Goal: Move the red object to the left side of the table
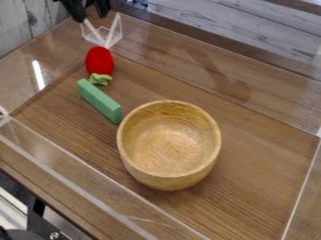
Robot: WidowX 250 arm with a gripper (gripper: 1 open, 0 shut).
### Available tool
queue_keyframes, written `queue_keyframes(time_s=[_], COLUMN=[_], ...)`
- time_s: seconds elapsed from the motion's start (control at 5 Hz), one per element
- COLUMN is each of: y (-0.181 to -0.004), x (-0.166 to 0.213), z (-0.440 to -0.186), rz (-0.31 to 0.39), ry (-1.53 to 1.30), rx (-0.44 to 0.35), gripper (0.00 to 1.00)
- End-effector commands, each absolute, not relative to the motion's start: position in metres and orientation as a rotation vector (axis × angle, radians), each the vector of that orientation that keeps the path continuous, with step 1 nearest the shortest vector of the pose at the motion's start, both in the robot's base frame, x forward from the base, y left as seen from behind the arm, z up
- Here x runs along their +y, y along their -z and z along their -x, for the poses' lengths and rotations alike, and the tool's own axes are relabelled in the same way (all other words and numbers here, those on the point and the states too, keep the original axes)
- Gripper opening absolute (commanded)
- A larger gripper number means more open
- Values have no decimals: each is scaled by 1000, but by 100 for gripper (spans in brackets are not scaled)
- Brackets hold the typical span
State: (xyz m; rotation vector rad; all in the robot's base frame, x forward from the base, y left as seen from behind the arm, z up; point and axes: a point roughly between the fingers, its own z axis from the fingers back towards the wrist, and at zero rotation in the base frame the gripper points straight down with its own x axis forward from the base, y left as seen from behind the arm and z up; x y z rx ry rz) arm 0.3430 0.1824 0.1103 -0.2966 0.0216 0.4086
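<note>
The red toy fruit (99,61) is seen free on the surface (251,112), at ten o'clock from the wooden bowl (170,143), while the tool (88,7), its opening undeterminable, must be lowered for grasping.

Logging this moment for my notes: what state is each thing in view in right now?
red object: lying on the table, not held, green tip toward the block.
green block: lying flat, just beside the red object.
wooden bowl: upright, empty.
gripper: at the top edge, mostly cropped, jaws unclear.
</note>
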Motion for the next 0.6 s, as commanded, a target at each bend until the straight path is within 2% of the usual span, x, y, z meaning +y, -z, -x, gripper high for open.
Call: queue_keyframes(time_s=[0.0, 0.2, 0.4], y=[-135, -133, -119], x=[189, 191, 197], z=[-355, -361, -363], rz=[252, 243, 235], ry=[-381, -381, -461], rx=[-42, -29, -25], gripper=[0, 0, 0])
